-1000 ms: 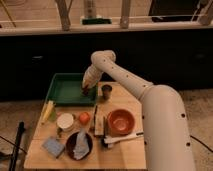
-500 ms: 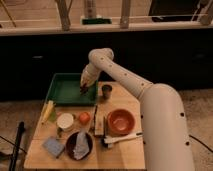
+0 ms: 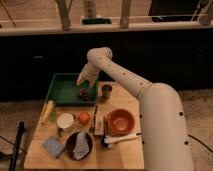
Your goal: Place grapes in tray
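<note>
From my remote station I see the gripper (image 3: 84, 83) hanging low over the right end of the green tray (image 3: 62, 90), directly above the grapes (image 3: 85, 93), which lie on the tray floor close to its right wall; the claw is spread, not gripping the fruit. My worry is the exit: if the fingers are not clear of the bumpy cluster, a lift could drag it up and over the shallow flared side, and I judge a knobbly bunch of small berries likely to roll or shed pieces. The little metal cup (image 3: 106, 90) stands just beside the tray's right edge, so a sideways swing of the wrist could tip it. The tray reads as smooth moulded plastic, rectangular, with raised sloping sides. The grapes are dark reddish-purple and lumpy. On the pale wooden table (image 3: 125, 155) sit a glossy round orange bowl (image 3: 120, 121), a smooth orange-red fruit (image 3: 84, 118), a white cup (image 3: 65, 121), a dark bowl holding crumpled pale material (image 3: 80, 145), a soft-looking blue-grey sponge (image 3: 52, 146) and a yellow oblong item (image 3: 47, 111) at the left edge.
</note>
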### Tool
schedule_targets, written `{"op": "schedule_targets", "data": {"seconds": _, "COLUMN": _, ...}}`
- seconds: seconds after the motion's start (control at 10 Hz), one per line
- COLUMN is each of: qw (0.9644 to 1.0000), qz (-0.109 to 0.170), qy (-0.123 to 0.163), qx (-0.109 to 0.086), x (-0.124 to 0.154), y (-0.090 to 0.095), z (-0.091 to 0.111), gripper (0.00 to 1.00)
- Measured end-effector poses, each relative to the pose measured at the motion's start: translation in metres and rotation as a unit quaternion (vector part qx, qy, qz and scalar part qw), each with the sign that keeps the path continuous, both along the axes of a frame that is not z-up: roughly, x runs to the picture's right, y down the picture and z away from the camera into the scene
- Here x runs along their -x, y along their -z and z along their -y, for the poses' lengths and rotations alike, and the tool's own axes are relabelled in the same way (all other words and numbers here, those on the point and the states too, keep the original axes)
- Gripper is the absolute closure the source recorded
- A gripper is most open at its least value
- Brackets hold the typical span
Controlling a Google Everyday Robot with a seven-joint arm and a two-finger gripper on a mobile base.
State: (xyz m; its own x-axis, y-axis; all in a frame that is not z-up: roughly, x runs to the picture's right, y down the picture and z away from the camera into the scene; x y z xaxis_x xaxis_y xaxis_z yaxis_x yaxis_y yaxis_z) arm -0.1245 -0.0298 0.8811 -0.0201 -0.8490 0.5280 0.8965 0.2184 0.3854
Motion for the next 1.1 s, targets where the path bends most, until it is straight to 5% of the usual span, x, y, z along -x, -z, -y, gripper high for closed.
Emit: {"op": "schedule_targets", "data": {"seconds": 1.1, "qw": 0.9999, "qz": -0.007, "qy": 0.009, "qx": 0.005, "x": 0.003, "y": 0.0063, "z": 0.0027, "gripper": 0.2}}
